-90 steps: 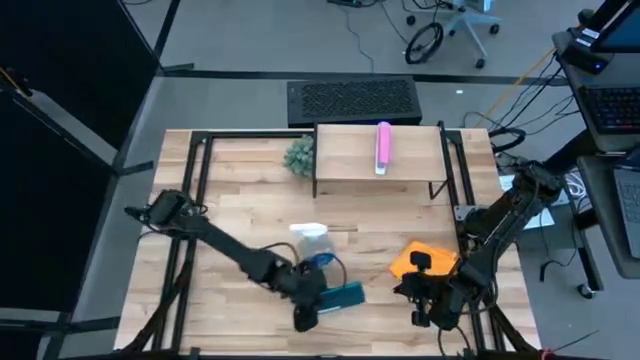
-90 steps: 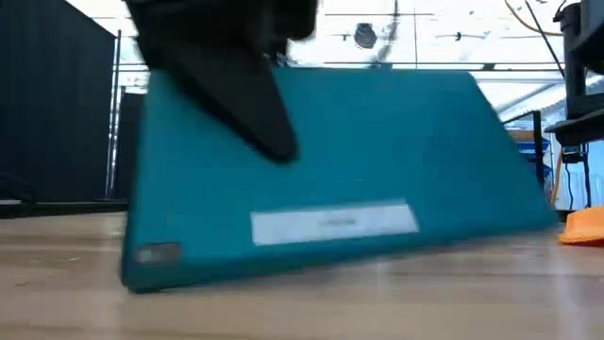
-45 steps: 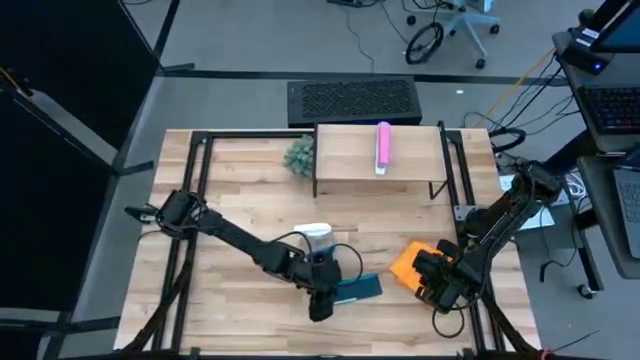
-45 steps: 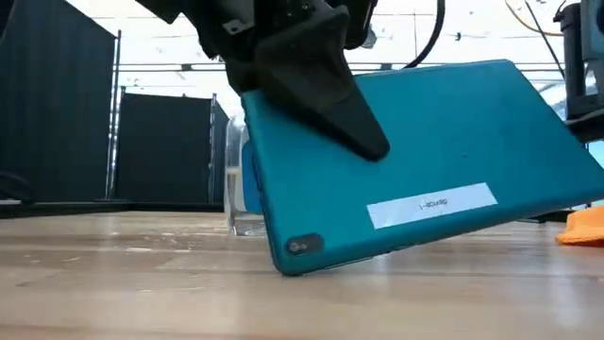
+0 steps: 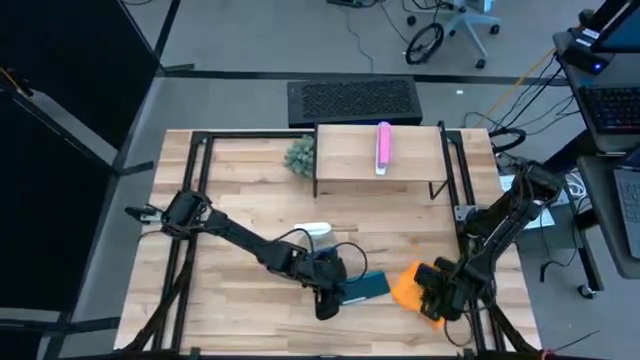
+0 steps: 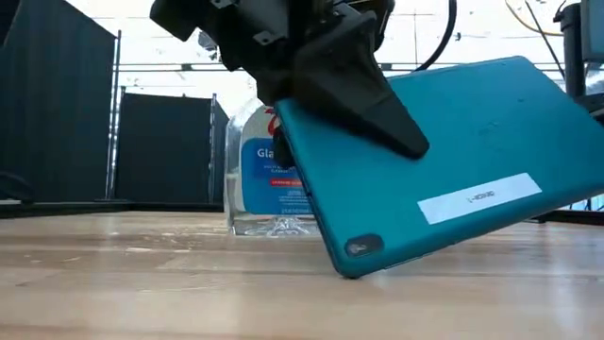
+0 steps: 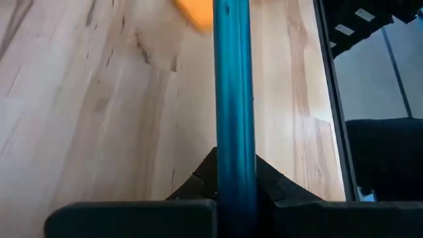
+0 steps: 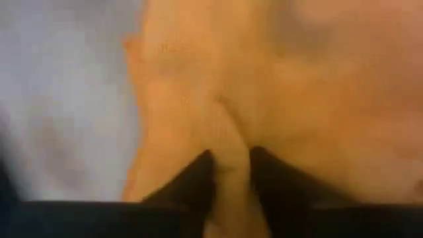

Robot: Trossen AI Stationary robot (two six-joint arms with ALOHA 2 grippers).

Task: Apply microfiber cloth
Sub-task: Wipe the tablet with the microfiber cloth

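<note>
A teal tablet (image 5: 364,287) stands tilted near the table's front middle, and my left gripper (image 5: 323,298) is shut on it. In the low view the tablet (image 6: 453,179) slopes up to the right, its lower corner (image 6: 354,269) at the tabletop. The orange microfiber cloth (image 5: 408,283) lies bunched to the tablet's right. My right gripper (image 5: 432,297) is over the cloth and shut on it. The tablet hides the cloth in the low view. My left gripper pinches the tablet by one long edge (image 7: 232,173), one finger on each face. A finger (image 6: 363,99) lies across the upward face, slanting down from above. The tablet is tilted, its lower corner at the tabletop and its other end raised. My right gripper pinches a raised fold of the orange cloth (image 8: 231,142) between its two fingers (image 8: 197,173). It stands over the cloth's near right part. Whether the cloth is clear of the table does not show.
A clear spray bottle (image 6: 269,175) with a blue label stands just behind the tablet. A raised wooden shelf (image 5: 345,150) with a pink object (image 5: 383,146) and a small green plant (image 5: 299,155) are at the far side. Black frame rails (image 5: 190,200) run along both table sides.
My left gripper has carried the tablet toward the table's right edge and tipped it steeper, its right end rising while its lower corner stays low; this uncovers the spray bottle in the low view. My right gripper has gone onto the cloth, which now sits nearer the front edge.
</note>
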